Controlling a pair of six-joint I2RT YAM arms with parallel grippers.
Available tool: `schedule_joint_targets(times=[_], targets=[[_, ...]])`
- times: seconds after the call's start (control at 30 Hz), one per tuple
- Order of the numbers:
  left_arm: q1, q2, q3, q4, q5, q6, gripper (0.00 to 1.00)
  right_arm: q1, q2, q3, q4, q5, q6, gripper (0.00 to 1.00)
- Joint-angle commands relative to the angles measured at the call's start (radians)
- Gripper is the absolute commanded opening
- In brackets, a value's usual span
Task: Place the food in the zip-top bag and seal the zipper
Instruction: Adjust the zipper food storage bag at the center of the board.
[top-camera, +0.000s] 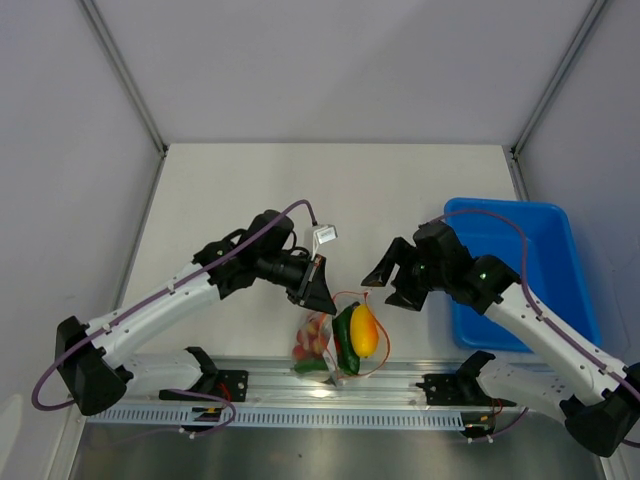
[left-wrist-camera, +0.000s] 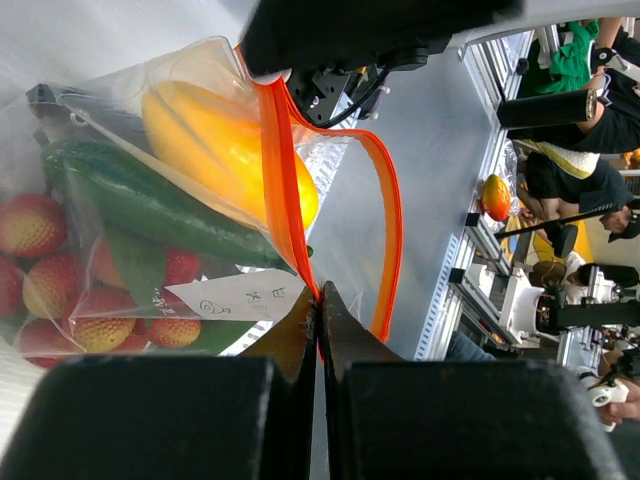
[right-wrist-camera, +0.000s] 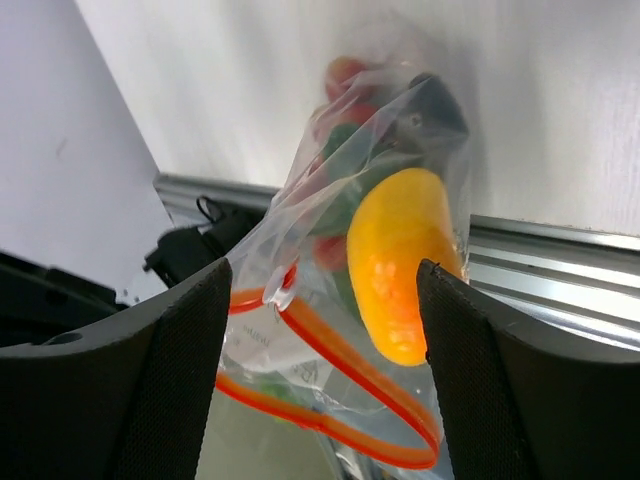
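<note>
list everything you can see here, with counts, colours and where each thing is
zip-top bag: one, clear, at the near edge of the table, between the arms
zipper: one, orange-red, along the bag's mouth, gaping open in a loop
yellow-orange mango: one, yellow-orange, inside the bag
green cucumber: one, dark green, inside the bag beside the mango
round fruits: one cluster, red, inside the bag, far from its mouth
label: one, white, on or in the bag
bin: one, blue, right side of the table
table: one, white, under it all
left gripper: one, black, shut on the bag's mouth edge
right gripper: one, black, open, facing the bag, holding nothing
</note>
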Motion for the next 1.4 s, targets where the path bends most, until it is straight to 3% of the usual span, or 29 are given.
schedule_joint_targets(times=[0.0,0.1,0.17,0.5,0.6,0.7,0.87,1.0,1.03,1.1,1.13,1.23,1.37], targets=[[-0.004,-0.012,0.043,0.045,-0.012,0.039,0.01,0.009,0.005,0.063,-0.081,0.147,0.141,0.75],[-0.007,-0.007,0.054,0.048,-0.018,0.037,0.01,0.026,0.014,0.094,-0.081,0.162,0.189,0.6],[-0.013,0.003,0.072,0.039,-0.03,0.048,0.01,0.043,0.025,0.109,-0.087,0.182,0.209,0.56],[-0.039,0.048,0.089,0.048,-0.027,0.06,0.0,0.098,0.114,0.149,-0.081,0.179,0.267,0.56],[-0.045,0.055,0.101,0.046,-0.027,0.065,0.01,0.115,0.137,0.169,-0.072,0.182,0.273,0.4],[-0.05,0.06,0.115,0.043,-0.026,0.069,0.01,0.124,0.164,0.18,-0.067,0.181,0.276,0.34],[-0.067,0.066,0.138,-0.007,-0.053,0.109,0.01,0.129,0.157,0.175,-0.063,0.196,0.292,0.0],[-0.084,0.052,0.149,-0.049,-0.132,0.143,0.01,0.127,0.126,0.194,-0.07,0.198,0.304,0.0],[-0.088,0.045,0.151,-0.057,-0.148,0.148,0.03,0.127,0.118,0.203,-0.081,0.207,0.308,0.0],[-0.101,0.031,0.148,-0.063,-0.214,0.157,0.24,0.127,0.097,0.232,-0.104,0.207,0.316,0.0],[-0.105,0.017,0.148,-0.061,-0.233,0.158,0.44,0.127,0.091,0.243,-0.118,0.239,0.321,0.0],[-0.131,-0.003,0.166,-0.054,-0.303,0.168,0.67,0.127,0.075,0.282,-0.148,0.262,0.338,0.0],[-0.206,0.005,0.241,-0.049,-0.418,0.187,0.79,0.127,0.064,0.299,-0.162,0.276,0.384,0.0]])
